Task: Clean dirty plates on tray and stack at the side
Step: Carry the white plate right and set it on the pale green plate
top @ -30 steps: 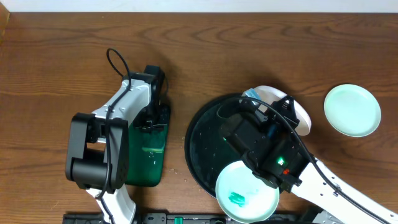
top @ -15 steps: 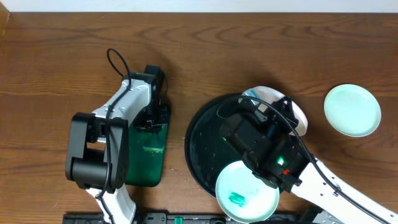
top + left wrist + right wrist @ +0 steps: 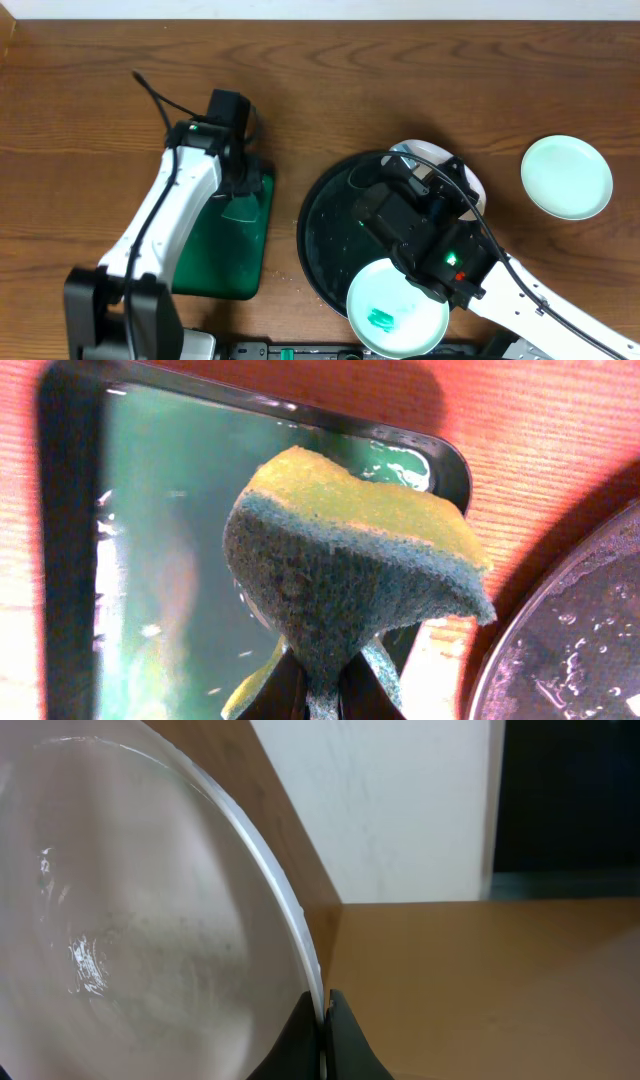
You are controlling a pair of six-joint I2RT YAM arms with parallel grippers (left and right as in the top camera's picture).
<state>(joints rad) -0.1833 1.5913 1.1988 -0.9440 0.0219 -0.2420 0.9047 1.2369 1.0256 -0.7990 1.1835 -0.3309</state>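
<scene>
My left gripper is shut on a green and yellow sponge, held above the far end of the green rectangular tray. My right gripper is shut on the rim of a white plate and holds it tilted over the far right of the black tray; my arm hides most of that plate from overhead. A second plate with a teal smear lies on the tray's front edge. A third plate, with no smear showing, lies on the table at the right.
The green tray holds wet green liquid and lies left of the black tray, whose rim shows at the lower right of the left wrist view. The right arm crosses the black tray's right half. Bare wooden table lies at the back and far left.
My left arm has stretched out and risen from the green tray, carrying the sponge toward the tray's far end. The right arm and its plate have barely moved.
</scene>
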